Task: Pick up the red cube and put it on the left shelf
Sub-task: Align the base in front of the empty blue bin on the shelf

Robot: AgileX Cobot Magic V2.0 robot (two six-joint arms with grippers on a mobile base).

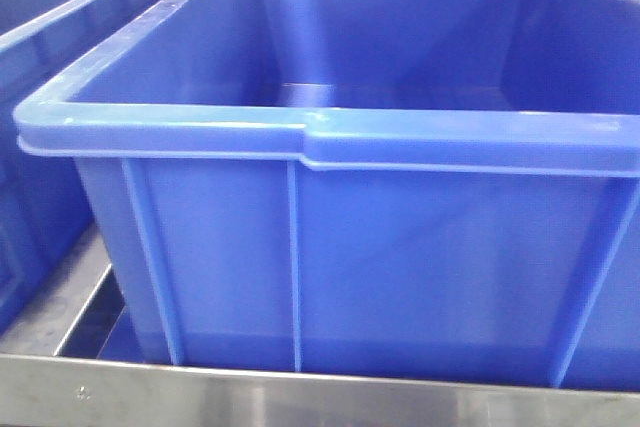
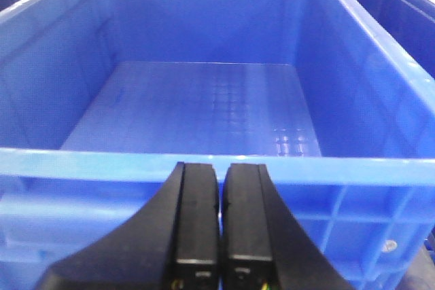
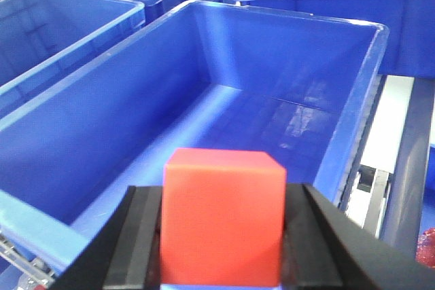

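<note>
**Fingers clamped on 2 cube faces**

Fingers point(image 3: 136, 242) of the right gripper point(image 3: 219, 198) are clamped on opposite side faces of the red cube point(image 3: 221, 236), which is held at the near end of a blue bin point(image 3: 88, 79). It is judged light, stiff and smooth, so it is best gripped flat-to-flat. No long axis is seen; 1 face is turned upward. The left gripper point(image 2: 221, 215) is pressed together, empty.

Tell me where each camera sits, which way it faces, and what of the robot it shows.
Exterior front: low, facing the near wall of a blue bin; no robot part.
Left wrist: behind the shut left gripper, looking over the rim into an empty bin.
Right wrist: behind the right gripper holding the red cube, looking down into a deep bin.
Shared: both wrist views look into blue bins; whether one bin, cannot tell.
</note>
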